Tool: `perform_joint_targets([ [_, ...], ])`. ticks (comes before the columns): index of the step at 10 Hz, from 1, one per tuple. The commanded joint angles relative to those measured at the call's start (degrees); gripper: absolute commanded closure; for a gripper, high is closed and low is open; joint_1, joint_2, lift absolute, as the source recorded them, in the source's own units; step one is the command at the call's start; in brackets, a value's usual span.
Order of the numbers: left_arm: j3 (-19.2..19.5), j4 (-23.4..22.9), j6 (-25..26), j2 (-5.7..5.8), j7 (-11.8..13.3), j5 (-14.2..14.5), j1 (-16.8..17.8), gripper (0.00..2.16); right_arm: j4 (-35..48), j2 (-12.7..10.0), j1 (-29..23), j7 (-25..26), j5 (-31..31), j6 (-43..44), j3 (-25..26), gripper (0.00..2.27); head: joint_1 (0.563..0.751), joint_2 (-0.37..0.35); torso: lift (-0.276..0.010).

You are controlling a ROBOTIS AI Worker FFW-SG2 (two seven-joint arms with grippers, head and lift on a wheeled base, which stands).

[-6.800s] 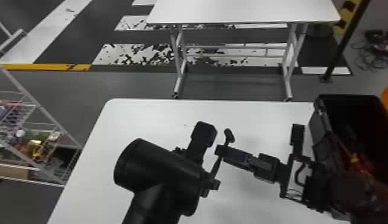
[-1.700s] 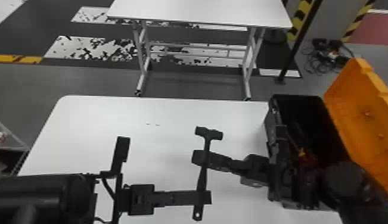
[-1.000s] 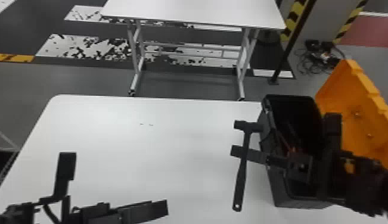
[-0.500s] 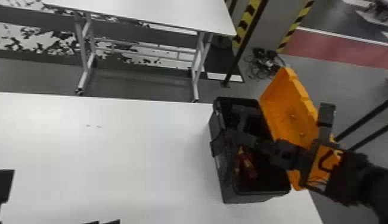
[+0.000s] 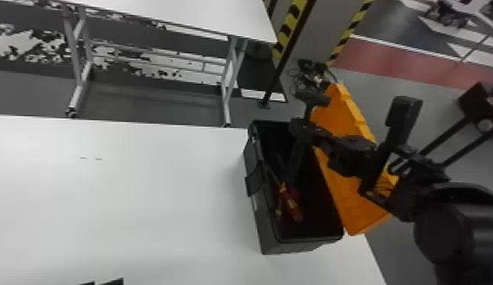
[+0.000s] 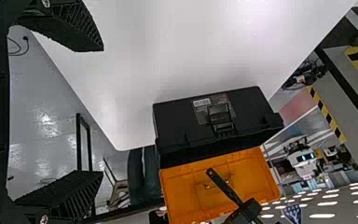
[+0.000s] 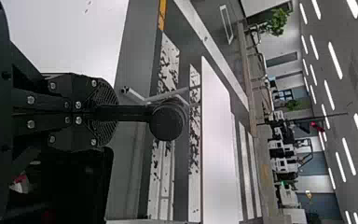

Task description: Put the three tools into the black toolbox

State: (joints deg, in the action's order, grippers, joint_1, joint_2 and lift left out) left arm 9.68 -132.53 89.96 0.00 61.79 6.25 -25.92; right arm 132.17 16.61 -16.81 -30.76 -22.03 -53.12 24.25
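The black toolbox (image 5: 256, 212) stands on the white table, its orange lid swung back; red-and-orange-handled tools (image 5: 290, 204) lie inside. Over its opening, my right gripper (image 5: 304, 129) is clamped on a hammer (image 5: 312, 99), head up, handle slanting down toward the box. At the bottom edge are the tips of my left gripper (image 5: 103, 282). In the left wrist view my left gripper (image 6: 101, 111) is open with nothing between its fingers, the toolbox (image 6: 182, 116) and hammer handle (image 6: 221, 183) farther off. In the right wrist view the hammer (image 7: 166, 122) projects from my shut right gripper (image 7: 109, 113).
The white table (image 5: 124, 212) extends left of the toolbox. The orange lid (image 5: 342, 113) leans outward beyond the box's right side, close beneath the right arm. Behind stands a second white table (image 5: 181, 15), with a dark post (image 5: 290, 49) and cables on the floor.
My left gripper has let go of the hammer and drawn back left. My right gripper has carried it rightward from above the table to over the toolbox. The head view has swung right.
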Motion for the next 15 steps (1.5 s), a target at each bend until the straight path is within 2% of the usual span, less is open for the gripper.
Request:
perform_joint_targets([
  [1, 0.4, 0.0, 0.1, -0.15, 0.2, 0.0, 0.1, 0.06, -0.1, 1.5, -2.1, -0.4, 6.2, 5.7, -2.6, 2.25, 0.695, -0.35, -0.051],
  [4, 0.6, -0.1, 0.1, -0.15, 0.5, 0.2, 0.4, 0.06, -3.8, 1.7, -8.6, -0.5, 13.1, 17.5, -4.4, 2.25, 0.695, -0.35, -0.051],
  [6, 3.0, -0.2, 0.1, -0.15, 2.2, 1.0, 0.3, 0.06, -9.7, 1.1, -9.3, -1.8, 12.8, 22.9, -4.8, 2.24, 0.695, -0.35, -0.051],
  [7, 3.6, -0.2, 0.1, -0.15, 2.3, 1.3, 0.2, 0.06, -12.8, 0.4, -9.3, -1.8, 12.5, 25.9, -5.0, 2.14, 0.695, -0.35, -0.051],
  [8, 3.9, -0.1, 0.1, -0.15, 2.7, 1.4, -0.3, 0.06, -15.4, -0.7, -9.1, -1.8, 12.4, 28.0, -5.2, 2.14, 0.695, -0.35, -0.051],
  [9, 4.6, -0.3, 0.1, 0.09, 3.6, 1.9, -0.5, 0.06, -16.9, -2.0, -8.6, -1.7, 11.8, 28.7, -5.1, 1.77, 0.695, -0.35, -0.051],
  [10, 5.3, -1.2, 0.1, 0.09, 4.0, 2.2, -0.9, 0.06, -17.3, -2.9, -8.2, -1.5, 10.3, 28.0, -4.6, 0.18, 0.695, -0.35, -0.051],
  [11, 6.1, -2.2, 0.1, 0.09, 3.9, 3.0, -1.4, 0.06, -16.7, -4.0, -8.2, -1.5, 7.7, 26.1, -3.6, 0.0, 0.695, -0.35, -0.051],
  [12, 6.9, -2.9, 0.1, 0.09, 3.2, 3.2, -1.8, 0.06, -14.0, -5.5, -8.2, -1.1, 7.0, 22.0, -3.2, 0.04, 0.695, -0.35, -0.051],
  [13, 6.9, -3.2, 0.1, 0.09, 1.1, 3.2, -1.8, 0.06, -10.3, -6.7, -8.7, -1.0, 5.0, 16.4, -2.7, 0.06, 0.695, -0.35, -0.051],
  [14, 6.8, -4.1, 0.1, -0.15, -2.0, 3.2, -2.6, 0.06, -6.7, -7.9, -9.8, -1.1, 2.6, 10.8, -2.8, 0.06, 0.695, -0.35, -0.051],
  [15, 6.1, -3.9, 0.1, -0.15, -5.6, 3.5, -3.3, 0.07, -3.1, -8.1, -11.8, -1.1, 0.2, 6.9, -4.2, 0.06, 0.695, -0.318, -0.051],
])
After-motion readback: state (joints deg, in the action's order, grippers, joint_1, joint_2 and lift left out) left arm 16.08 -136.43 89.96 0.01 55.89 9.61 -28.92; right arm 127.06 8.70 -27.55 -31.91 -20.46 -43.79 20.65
